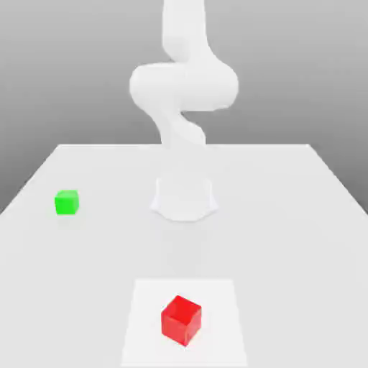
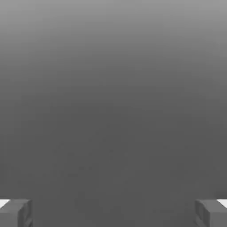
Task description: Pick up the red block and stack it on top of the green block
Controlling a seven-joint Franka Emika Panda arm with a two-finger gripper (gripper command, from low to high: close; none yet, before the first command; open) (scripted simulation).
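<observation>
The red block (image 1: 181, 320) is a small glossy cube sitting near the front of the white table (image 1: 287, 215), turned slightly so that one corner faces forward. The green block (image 1: 67, 202) rests farther back, toward the exterior view's left, well apart from the red one. In the hand view my gripper (image 2: 113, 213) is open: its two grey fingertips (image 2: 16, 213) stand far apart with nothing between them, against a plain grey background. Neither block is near the fingers.
The arm's white base (image 1: 184, 198) stands at the middle of the table, and its links rise up out of the frame. A paler square patch (image 1: 144, 316) lies under the red block. The table's edges run along both sides.
</observation>
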